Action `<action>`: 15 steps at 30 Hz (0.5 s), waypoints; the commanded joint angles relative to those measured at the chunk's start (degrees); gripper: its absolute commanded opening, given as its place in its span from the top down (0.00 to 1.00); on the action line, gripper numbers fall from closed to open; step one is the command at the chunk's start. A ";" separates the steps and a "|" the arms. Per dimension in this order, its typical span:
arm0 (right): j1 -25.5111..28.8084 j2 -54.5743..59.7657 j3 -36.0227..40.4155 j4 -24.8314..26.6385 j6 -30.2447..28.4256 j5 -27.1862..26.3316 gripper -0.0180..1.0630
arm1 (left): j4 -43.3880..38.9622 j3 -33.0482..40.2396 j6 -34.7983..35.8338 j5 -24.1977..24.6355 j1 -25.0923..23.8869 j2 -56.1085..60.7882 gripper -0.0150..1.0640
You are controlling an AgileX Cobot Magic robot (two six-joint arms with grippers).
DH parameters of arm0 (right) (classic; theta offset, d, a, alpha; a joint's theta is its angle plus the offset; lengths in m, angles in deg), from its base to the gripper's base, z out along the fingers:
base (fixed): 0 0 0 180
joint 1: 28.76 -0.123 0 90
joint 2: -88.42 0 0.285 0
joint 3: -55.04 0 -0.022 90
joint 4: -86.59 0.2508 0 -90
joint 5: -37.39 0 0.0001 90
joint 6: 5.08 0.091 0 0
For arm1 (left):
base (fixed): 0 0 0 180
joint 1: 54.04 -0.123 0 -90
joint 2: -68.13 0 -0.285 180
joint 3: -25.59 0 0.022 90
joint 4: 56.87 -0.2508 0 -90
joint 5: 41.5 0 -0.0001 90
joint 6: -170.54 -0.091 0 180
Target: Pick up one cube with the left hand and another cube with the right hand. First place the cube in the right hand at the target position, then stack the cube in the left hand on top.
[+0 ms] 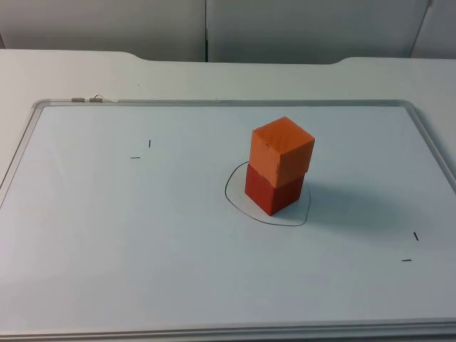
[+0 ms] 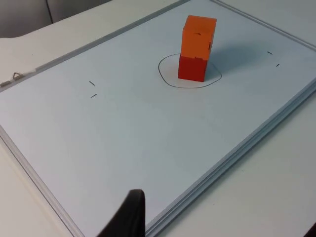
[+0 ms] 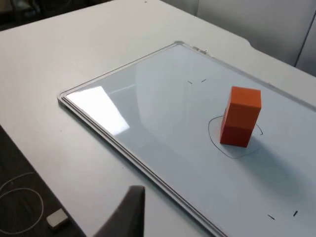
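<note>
**Stack is standing; both arms are drawn back**

On the left, the left claw (image 2: 129, 217) hangs above the near edge of the whiteboard (image 1: 43, 235), well apart from the cubes; one black fingertip is seen there, so I cannot tell if this claw is wide or narrow; it holds nothing that I can see. Small pen ticks (image 1: 142, 149) are on the left part of the board, and a clip (image 1: 87, 99) sits at its far left corner.

In the middle, the red cube (image 1: 274, 191) stands inside the drawn outline (image 1: 235, 203), touching the board; the orange cube (image 1: 282, 151) sits on top of it, turned a little so that its corners overhang slightly; the stack looks upright in all three views.

On the right, another pair of ticks (image 1: 411, 247) marks the board; the right claw (image 3: 127, 213) hangs over the counter (image 3: 64, 54) just outside the board's edge, far from the stack; again one fingertip shows, so its opening I cannot tell.

My judgement: both placing steps are done and the task is at its end. The next move calls only for keeping both arms away from the stack, since a touch could push the slightly turned top cube off.
</note>
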 commanded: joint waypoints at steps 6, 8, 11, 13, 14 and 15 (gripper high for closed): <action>0.03 -0.17 0.37 -0.09 1.71 2.21 0.05 | 0.65 0.12 -0.78 -0.75 0.10 0.22 0.01; 0.03 -0.17 0.37 -0.09 1.71 2.34 0.05 | 0.65 0.12 -0.78 -0.75 0.10 0.22 0.01; 0.03 -0.17 0.87 -0.23 1.71 3.75 0.05 | 0.65 0.12 -0.78 -0.75 0.10 0.22 0.01; 0.03 -0.17 1.83 -0.06 1.71 4.01 0.05 | 0.65 0.12 -0.78 -0.75 0.10 0.22 0.01; 0.03 -0.17 3.44 0.06 1.71 4.01 0.05 | 0.65 0.12 -0.78 -0.75 0.10 0.22 0.01; 0.03 -0.17 4.92 0.06 1.71 3.71 0.05 | 0.65 0.12 -0.78 -0.75 0.10 0.22 0.01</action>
